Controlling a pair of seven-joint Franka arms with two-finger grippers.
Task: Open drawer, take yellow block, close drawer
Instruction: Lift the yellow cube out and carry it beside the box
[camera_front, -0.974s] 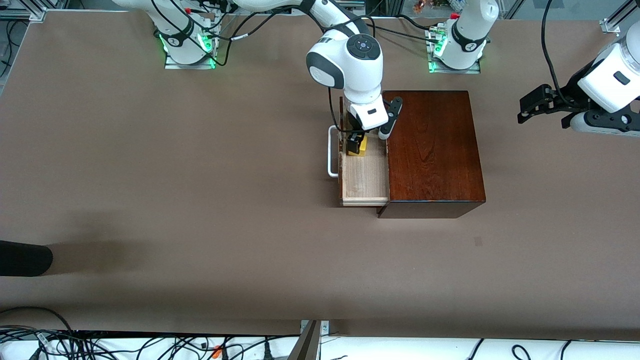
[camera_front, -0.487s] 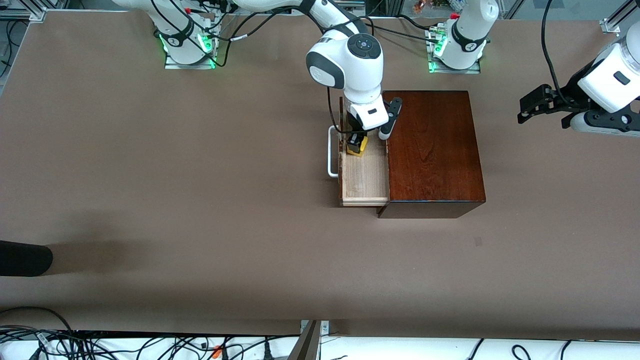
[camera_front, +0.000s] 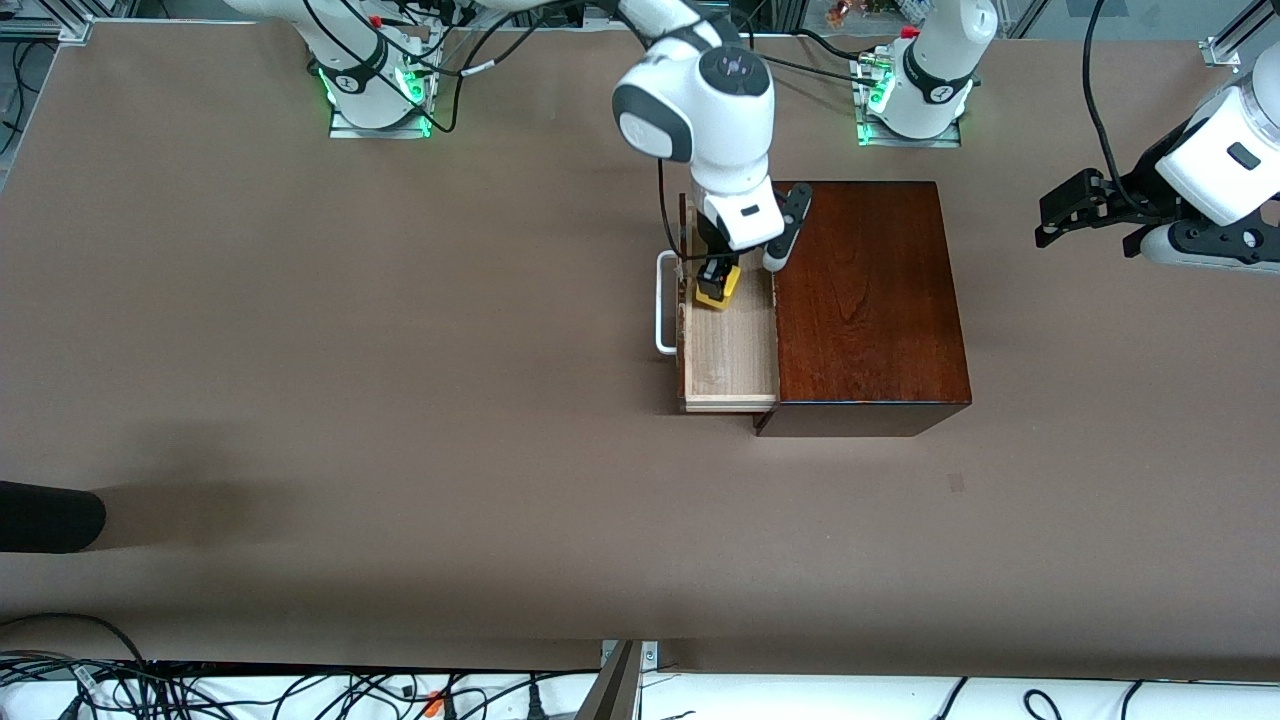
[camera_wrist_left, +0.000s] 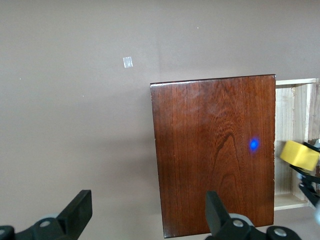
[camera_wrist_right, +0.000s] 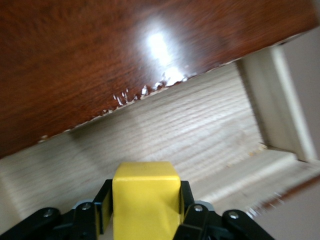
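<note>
The drawer (camera_front: 728, 350) stands pulled out of the dark wooden box (camera_front: 865, 300), its pale inside showing and its white handle (camera_front: 662, 305) toward the right arm's end of the table. My right gripper (camera_front: 716, 285) is shut on the yellow block (camera_front: 718, 290), lifted a little over the drawer's end farther from the front camera. In the right wrist view the yellow block (camera_wrist_right: 146, 200) sits clamped between both black fingers (camera_wrist_right: 102, 210) above the drawer floor (camera_wrist_right: 165, 135). My left gripper (camera_front: 1062, 210) waits open in the air past the box, toward the left arm's end of the table.
The box (camera_wrist_left: 215, 150) lies below the left wrist camera, with the yellow block (camera_wrist_left: 299, 155) showing at its drawer side. A dark object (camera_front: 50, 515) rests at the table edge toward the right arm's end. Cables run along the front edge.
The right gripper closed on the yellow block in the drawer and has risen slightly with it. The left arm has not moved.
</note>
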